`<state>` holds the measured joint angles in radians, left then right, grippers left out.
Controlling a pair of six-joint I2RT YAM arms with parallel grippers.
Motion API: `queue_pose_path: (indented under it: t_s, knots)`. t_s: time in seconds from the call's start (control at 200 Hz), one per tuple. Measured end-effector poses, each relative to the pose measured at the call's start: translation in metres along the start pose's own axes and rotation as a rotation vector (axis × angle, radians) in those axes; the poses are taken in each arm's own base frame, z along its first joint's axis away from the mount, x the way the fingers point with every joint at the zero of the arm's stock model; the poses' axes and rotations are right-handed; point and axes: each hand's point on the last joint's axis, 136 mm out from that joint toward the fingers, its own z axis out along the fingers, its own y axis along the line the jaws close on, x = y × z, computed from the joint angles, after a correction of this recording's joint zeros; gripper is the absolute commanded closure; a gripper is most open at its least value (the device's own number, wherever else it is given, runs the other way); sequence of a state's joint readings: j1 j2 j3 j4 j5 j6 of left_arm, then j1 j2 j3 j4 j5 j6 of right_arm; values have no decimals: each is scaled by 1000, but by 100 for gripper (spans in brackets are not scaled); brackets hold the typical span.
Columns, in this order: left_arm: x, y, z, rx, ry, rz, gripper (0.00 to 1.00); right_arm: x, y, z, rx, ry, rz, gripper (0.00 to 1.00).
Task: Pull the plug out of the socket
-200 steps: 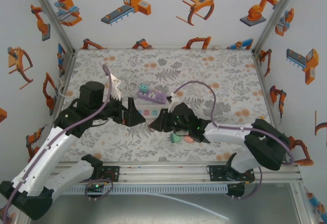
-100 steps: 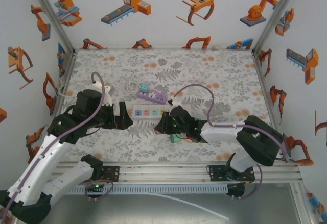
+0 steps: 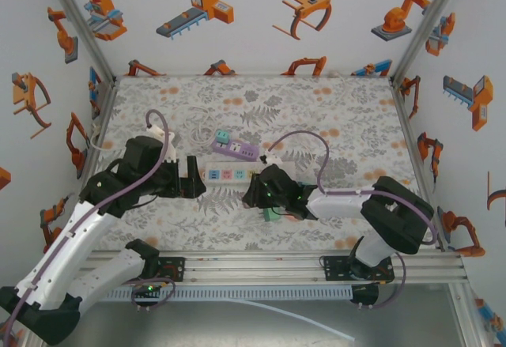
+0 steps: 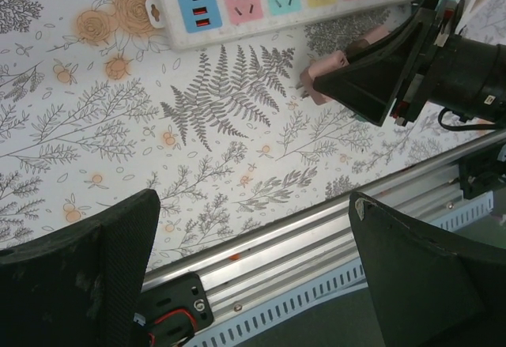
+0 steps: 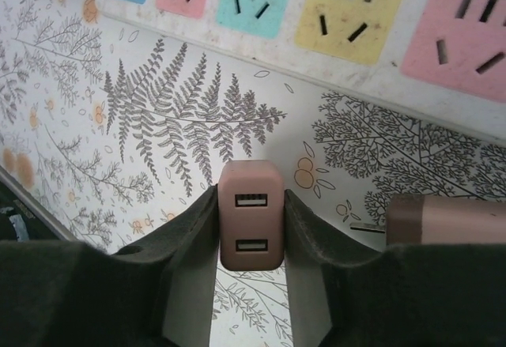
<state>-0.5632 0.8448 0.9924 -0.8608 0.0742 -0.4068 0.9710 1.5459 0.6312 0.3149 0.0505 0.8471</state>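
Right jaws: loosening around the plug [image 5: 251,224], one pad on each of its flat sides.
Plug: a pinkish-brown charger block between the right jaws, its two USB ports facing the wrist camera. It sits apart from the power strip [image 5: 352,7]. Whether it rests on the bench [image 3: 332,118] or hangs above it cannot be told.
Beside the right jaws: a second pinkish block [image 5: 447,220] lies just outside the right-hand pad, and a green block [image 3: 271,214] lies close by.
Ahead of the right jaws: the power strip, whose visible coloured sockets are all empty.
Left jaws: released, spread wide and holding nothing, above the bench, just left of the white strip.
Ahead of the left jaws: the same strip, untouched by them, with the right jaws and plug off to one side.
Farther out: a purple strip [image 3: 235,149] lies beyond the white one.
Stage, judged: the plug appears already free, so only letting go of it remains.
Hazard 1: the plug could slip, because the grip is on smooth sides only.
Hazard 2: a sideways move could knock the neighbouring pinkish block, since it lies so close to the pad.
Hazard 3: a forward drift could shove the strip, because nothing holds it down.
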Motion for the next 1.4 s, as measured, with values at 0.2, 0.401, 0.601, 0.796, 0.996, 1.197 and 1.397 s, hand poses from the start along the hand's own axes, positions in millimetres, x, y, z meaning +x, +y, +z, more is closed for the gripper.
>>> queue_pose_path:
  t_s: [0.2, 0.401, 0.601, 0.796, 0.996, 1.197, 1.397]
  knots:
    - [1, 3, 7, -18, 23, -5, 3, 3, -11, -5, 54, 8, -3, 55]
    - [1, 4, 12, -31, 34, -12, 3, -12, -6, -20, 57, -45, -11, 50]
    - [-1, 16, 21, -101, 36, -59, 3, -36, 3, -46, 51, -131, -88, 50]
    - [-14, 39, 42, -201, 26, -154, 0, -76, 16, -69, 115, -241, -375, 49]
    - [-39, 65, 65, -252, -14, -259, 1, -141, 56, -88, 214, -403, -819, 47]
    - [-73, 77, 75, -247, -77, -313, 2, -184, 93, -74, 257, -419, -1097, 44]
    - [-97, 98, 94, -269, -69, -375, 6, -221, 122, -47, 154, -336, -1144, 35]
